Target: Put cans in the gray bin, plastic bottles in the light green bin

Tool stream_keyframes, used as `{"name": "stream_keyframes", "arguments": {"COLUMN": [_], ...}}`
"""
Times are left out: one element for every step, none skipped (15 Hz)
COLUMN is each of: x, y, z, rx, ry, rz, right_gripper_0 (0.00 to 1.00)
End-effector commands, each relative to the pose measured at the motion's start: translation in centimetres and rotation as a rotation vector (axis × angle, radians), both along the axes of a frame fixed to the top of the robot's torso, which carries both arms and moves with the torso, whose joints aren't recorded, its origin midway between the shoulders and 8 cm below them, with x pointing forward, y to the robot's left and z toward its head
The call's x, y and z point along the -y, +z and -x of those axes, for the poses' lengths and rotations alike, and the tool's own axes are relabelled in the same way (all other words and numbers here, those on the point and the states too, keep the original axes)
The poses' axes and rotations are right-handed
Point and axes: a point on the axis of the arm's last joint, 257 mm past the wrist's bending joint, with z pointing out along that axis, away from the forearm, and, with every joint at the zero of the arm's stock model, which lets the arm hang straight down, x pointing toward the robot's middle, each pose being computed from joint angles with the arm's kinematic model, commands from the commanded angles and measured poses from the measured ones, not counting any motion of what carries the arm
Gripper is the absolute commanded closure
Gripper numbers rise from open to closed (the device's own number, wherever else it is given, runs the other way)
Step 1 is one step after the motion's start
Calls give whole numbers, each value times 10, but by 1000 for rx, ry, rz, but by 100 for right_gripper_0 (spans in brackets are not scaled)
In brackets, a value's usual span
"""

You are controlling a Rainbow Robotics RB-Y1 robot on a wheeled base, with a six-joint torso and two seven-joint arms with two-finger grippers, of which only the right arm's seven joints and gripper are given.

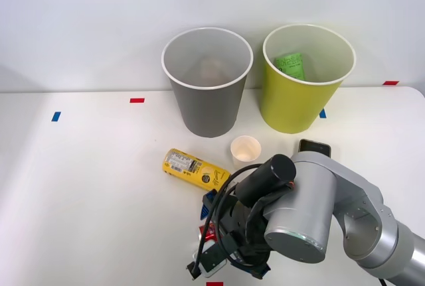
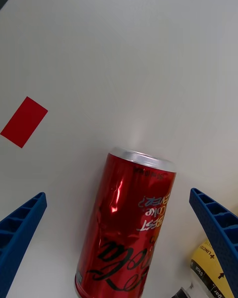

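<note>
Right gripper spread wide, 1 finger each side of the lying can, evidently poised to grasp; gray bin stands far behind.

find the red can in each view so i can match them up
Front view: the red can is mostly hidden under the right end effector near the bottom edge, just a red sliver showing.
Right wrist view: the can lies on its side on the table between the open blue fingers.
Shared landmark: the yellow bottle lying beside the can.
</note>
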Motion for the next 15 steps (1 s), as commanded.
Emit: {"name": "stream_keyframes", "arguments": {"x": [-4,-7,-8,-8,-9,-10,-11,-11,-8,-8,-7,-8,-7,-8,-9], "y": [-7,-12,-16,-17,-19,-21,-21,-21,-22,-22,-22,-21,-22,-21,-21], "z": [-2,-4,-8,-12,-16,-17,-17,-17,-18,-17,-18,-18,-18,-19,-19], "rx": [6,3,2,17,50,73,79,79,80,78,79,79,78,80,78], "ry": [-6,-13,-26,-35,-31,-26,-24,-23,-27,-25,-26,-29,-34,-36,-36], "rz": [15,22,28,35,52,66,68,67,71,73,72,69,69,66,61], "right_gripper_0": [0,0,0,0,0,0,0,0,0,28,83,96,99,100,100]}}
